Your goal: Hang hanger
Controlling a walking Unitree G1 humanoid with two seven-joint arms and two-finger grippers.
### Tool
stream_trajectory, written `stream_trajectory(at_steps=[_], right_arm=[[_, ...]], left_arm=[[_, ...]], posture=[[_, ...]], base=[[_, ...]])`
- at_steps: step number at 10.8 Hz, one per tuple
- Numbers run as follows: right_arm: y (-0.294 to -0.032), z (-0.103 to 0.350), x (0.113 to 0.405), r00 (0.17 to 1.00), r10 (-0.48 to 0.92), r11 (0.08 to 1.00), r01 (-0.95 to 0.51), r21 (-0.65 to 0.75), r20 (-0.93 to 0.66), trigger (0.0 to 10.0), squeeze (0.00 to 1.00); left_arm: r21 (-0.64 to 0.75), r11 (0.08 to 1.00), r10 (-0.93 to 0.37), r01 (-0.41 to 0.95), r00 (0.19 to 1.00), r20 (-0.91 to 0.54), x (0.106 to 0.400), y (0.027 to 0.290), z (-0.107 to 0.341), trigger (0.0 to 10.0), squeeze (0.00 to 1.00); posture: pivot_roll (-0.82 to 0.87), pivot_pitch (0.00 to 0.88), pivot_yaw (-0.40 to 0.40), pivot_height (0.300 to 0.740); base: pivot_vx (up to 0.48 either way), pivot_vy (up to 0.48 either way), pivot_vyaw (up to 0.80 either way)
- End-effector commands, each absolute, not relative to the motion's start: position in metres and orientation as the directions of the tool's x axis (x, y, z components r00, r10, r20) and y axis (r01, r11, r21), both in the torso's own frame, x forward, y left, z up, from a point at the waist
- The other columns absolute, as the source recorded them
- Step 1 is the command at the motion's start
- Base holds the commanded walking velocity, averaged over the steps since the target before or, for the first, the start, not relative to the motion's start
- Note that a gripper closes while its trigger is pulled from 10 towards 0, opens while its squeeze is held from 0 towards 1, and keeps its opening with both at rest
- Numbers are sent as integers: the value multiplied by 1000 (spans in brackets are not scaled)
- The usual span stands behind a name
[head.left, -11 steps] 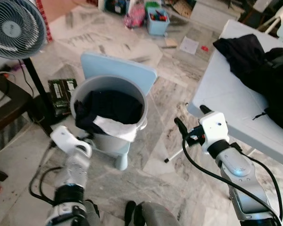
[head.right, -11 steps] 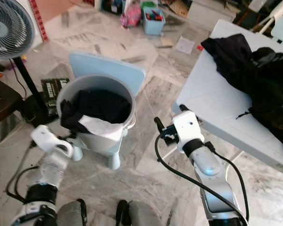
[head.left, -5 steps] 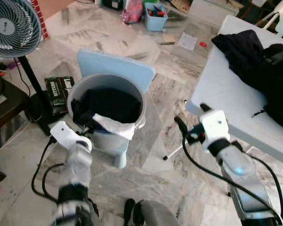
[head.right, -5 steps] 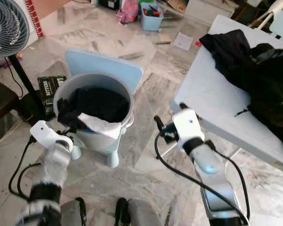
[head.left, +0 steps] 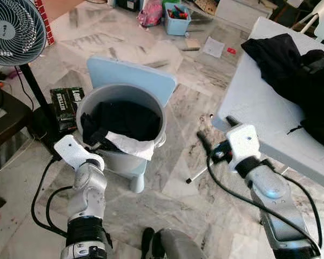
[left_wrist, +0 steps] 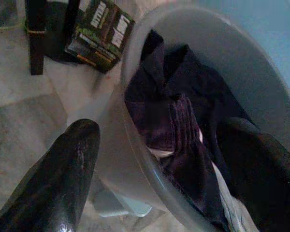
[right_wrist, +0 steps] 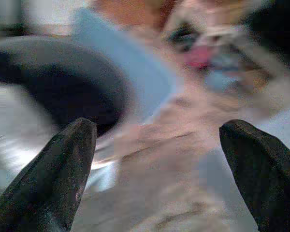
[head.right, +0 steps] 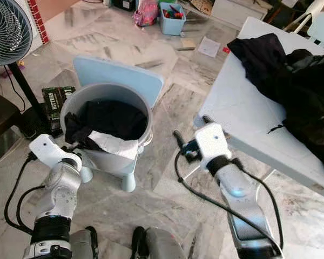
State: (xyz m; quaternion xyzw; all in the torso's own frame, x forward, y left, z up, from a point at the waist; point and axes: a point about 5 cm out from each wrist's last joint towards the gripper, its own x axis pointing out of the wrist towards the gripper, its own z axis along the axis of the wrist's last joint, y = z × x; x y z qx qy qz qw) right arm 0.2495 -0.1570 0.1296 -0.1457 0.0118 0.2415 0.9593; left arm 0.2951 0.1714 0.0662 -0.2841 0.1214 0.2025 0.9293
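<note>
Marble floor [head.left: 178, 178], bucket [head.left: 121, 127] holding dark clothes [head.left: 127, 120]

Round grey plastic bucket [head.left: 159, 116]: smooth, matt wall. Contents: dark soft cloth [head.left: 124, 120], partly ribbed in the left wrist view, and a white crumpled cloth [head.left: 132, 144] over the rim. Pale blue plastic board [head.left: 130, 75]: smooth, matt. Veined marble floor [head.left: 173, 199]: polished, slightly glossy. White table top [head.left: 254, 108]: smooth, matt; black cloth heap [head.left: 299, 75] on it, matt. Gripper fingers [left_wrist: 63, 179]: black, faintly glossy.
</note>
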Motion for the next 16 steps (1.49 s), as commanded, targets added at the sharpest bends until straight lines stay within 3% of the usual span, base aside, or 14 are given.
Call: stream_trajectory(at_steps=[1, 3, 5, 8, 10, 11, 13, 16], right_arm=[[-160, 121, 236, 828, 533, 800, -560, -214, -175, 10000, 0], [-173, 115, 231, 821, 528, 776, -570, -269, -217, 10000, 0], [-168, 123, 231, 802, 559, 759, -597, -260, -209, 10000, 0], [-155, 119, 202, 600, 734, 595, -794, -127, -318, 10000, 0], [-158, 114, 195, 579, 734, 573, -808, -133, -354, 10000, 0], [-160, 116, 195, 592, 723, 583, -799, -144, -355, 10000, 0], [-160, 118, 197, 603, 717, 586, -793, -165, -350, 10000, 0], [-158, 117, 198, 607, 714, 584, -791, -181, -350, 10000, 0]], left_arm=[[-486, 746, 315, -455, 884, -345, 291, 173, 64, 10000, 0], [-526, 721, 289, -451, 886, -364, 297, 176, 62, 10000, 0], [-562, 700, 245, -440, 887, -391, 309, 179, 53, 10000, 0], [-597, 698, 170, -394, 902, -396, 322, 173, 48, 10000, 0], [-609, 699, 136, -375, 906, -402, 327, 171, 45, 10000, 0], [-613, 699, 123, -367, 907, -403, 328, 170, 43, 5843, 0], [-635, 673, 127, -379, 905, -406, 330, 173, 41, 0, 0], [-657, 629, 138, -416, 891, -432, 329, 176, 35, 0, 0]], posture=[[-178, 162, -189, 740], [-182, 159, -190, 740], [-203, 158, -189, 740], [-222, 164, -194, 740], [-232, 167, -201, 740], [-238, 167, -203, 740], [-240, 167, -205, 740], [-244, 165, -211, 740]], base=[[0, 0, 0], [0, 0, 0], [0, 0, 0], [0, 0, 0], [0, 0, 0], [0, 0, 0], [0, 0, 0], [0, 0, 0]])
